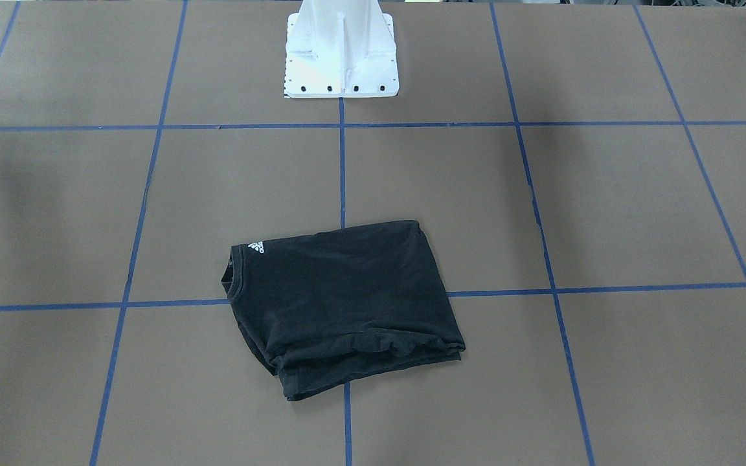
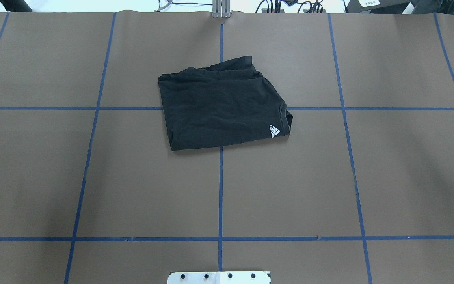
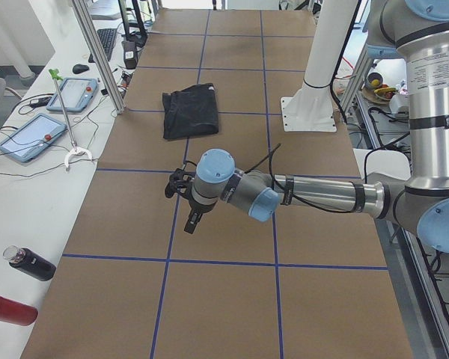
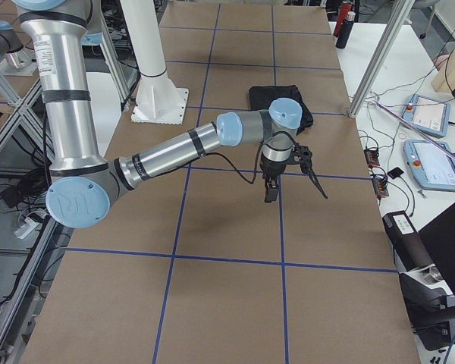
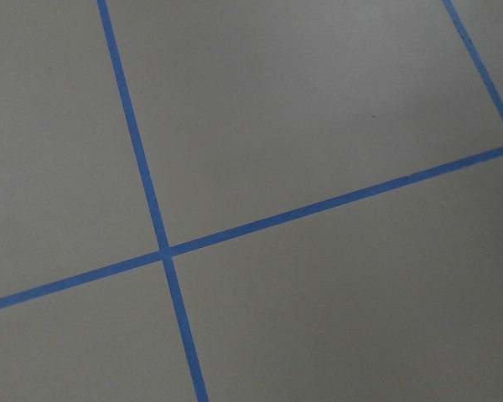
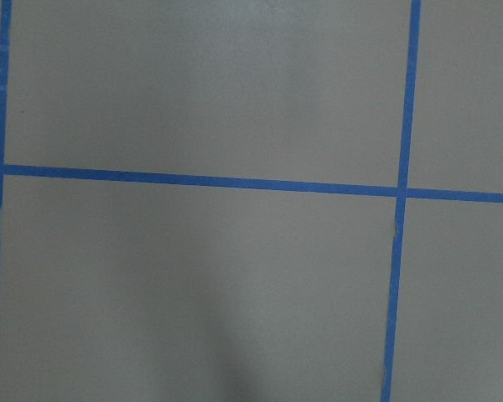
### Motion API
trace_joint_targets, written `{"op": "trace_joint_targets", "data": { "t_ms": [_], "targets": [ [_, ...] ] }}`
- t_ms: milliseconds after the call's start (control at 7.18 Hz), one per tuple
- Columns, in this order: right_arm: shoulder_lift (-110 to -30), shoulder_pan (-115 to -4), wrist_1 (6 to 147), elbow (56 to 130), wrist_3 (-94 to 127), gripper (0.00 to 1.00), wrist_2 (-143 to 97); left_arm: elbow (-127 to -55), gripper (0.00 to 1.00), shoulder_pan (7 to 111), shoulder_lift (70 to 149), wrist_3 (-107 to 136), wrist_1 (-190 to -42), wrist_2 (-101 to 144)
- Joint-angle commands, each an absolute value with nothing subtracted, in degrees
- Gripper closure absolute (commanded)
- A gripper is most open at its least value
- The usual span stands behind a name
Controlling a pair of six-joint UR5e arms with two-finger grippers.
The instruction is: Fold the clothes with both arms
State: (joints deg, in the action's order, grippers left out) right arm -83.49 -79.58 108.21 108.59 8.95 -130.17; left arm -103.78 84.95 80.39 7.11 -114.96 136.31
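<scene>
Seemingly finished, the T-shirt (image 2: pixel 221 106) lies folded, upper centre of the overhead view. Both the left gripper (image 3: pixel 185 202) and right gripper (image 4: pixel 292 180) hover well apart from it, both open. They do best held high, off the cloth.

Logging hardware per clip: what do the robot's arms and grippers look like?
Both the left arm and right arm are silver-grey tubes with light-blue joint caps and black bands. A black cable runs along each forearm. The left gripper and right gripper are black with slim jaws. The right arm's elbow cap bears a pale logo.
</scene>
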Motion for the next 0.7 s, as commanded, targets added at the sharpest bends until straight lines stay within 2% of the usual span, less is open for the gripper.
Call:
{"op": "trace_joint_targets", "data": {
  "t_ms": [0,279,557],
  "targets": [
    [-83.5,-79.5,107.9,108.5,8.8,0.00,-130.2,-104.6,0.00,84.6,83.5,8.9,-109.8,134.9],
    [-85.3,-79.5,107.7,108.5,6.9,0.00,-130.1,-104.7,0.00,85.4,83.7,4.6,-108.5,133.9],
    [-85.9,-79.6,107.5,103.5,-2.6,0.00,-130.1,-104.8,0.00,85.9,83.4,2.3,-107.9,134.0]
  ]
}}
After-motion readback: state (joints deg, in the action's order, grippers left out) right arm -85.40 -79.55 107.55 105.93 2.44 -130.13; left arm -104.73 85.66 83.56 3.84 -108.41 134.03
